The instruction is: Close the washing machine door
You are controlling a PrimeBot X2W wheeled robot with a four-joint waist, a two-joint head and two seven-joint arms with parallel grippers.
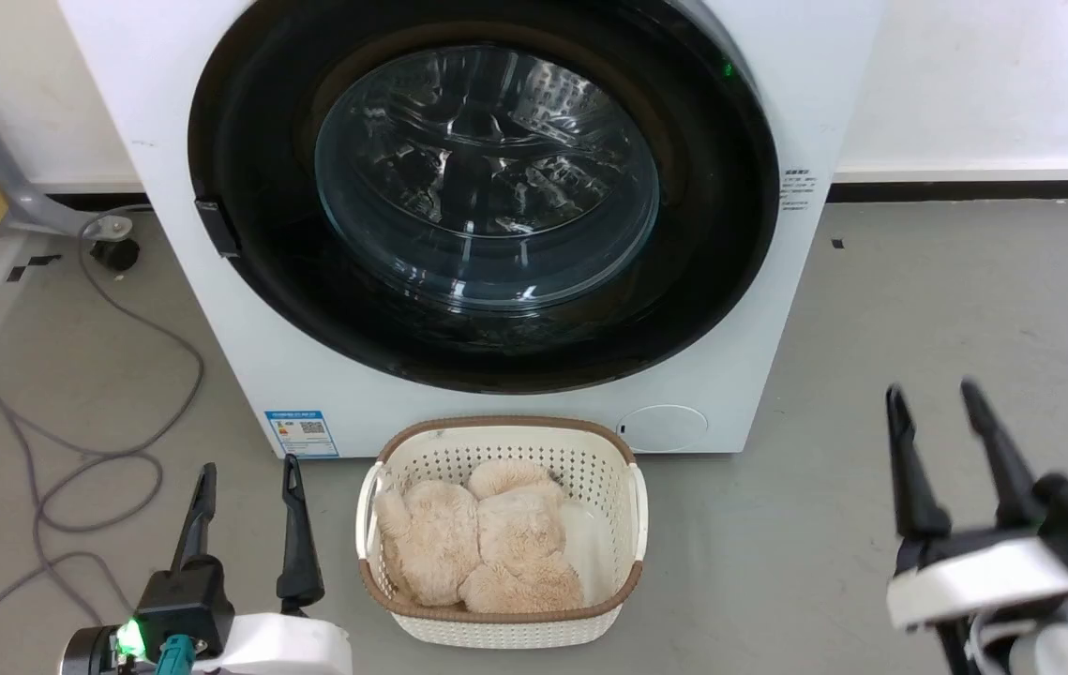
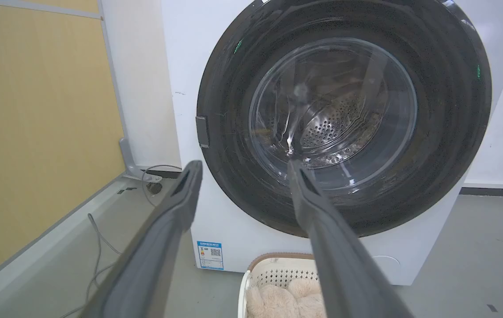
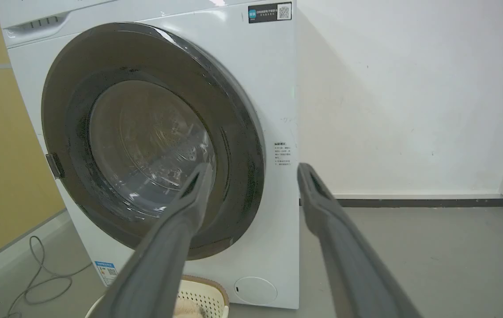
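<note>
Seemingly the job is done, or all but done. A white washer (image 1: 834,112) stands against a wall (image 1: 984,84). Its round black-rimmed door (image 1: 487,178) lies flat against the front in all three views, with no gap visible at the rim. Through the glass the steel drum (image 2: 326,128) shows. A small dark tab (image 1: 218,228) sits at the door's left edge. Whether the catch has clicked home cannot be told, so a firm press may be the one thing left.

The left gripper (image 1: 248,466) sits low, well apart from the washer, with its fingers spread and holding nothing. The right gripper (image 1: 930,389) is likewise low and well clear, with its fingers apart and empty.

On the grey floor (image 1: 918,309), just in front of the washer, stands a cream basket (image 1: 505,424) with a beige plush toy (image 1: 487,544) inside. A grey cable (image 1: 200,373) loops on the floor to the left.
</note>
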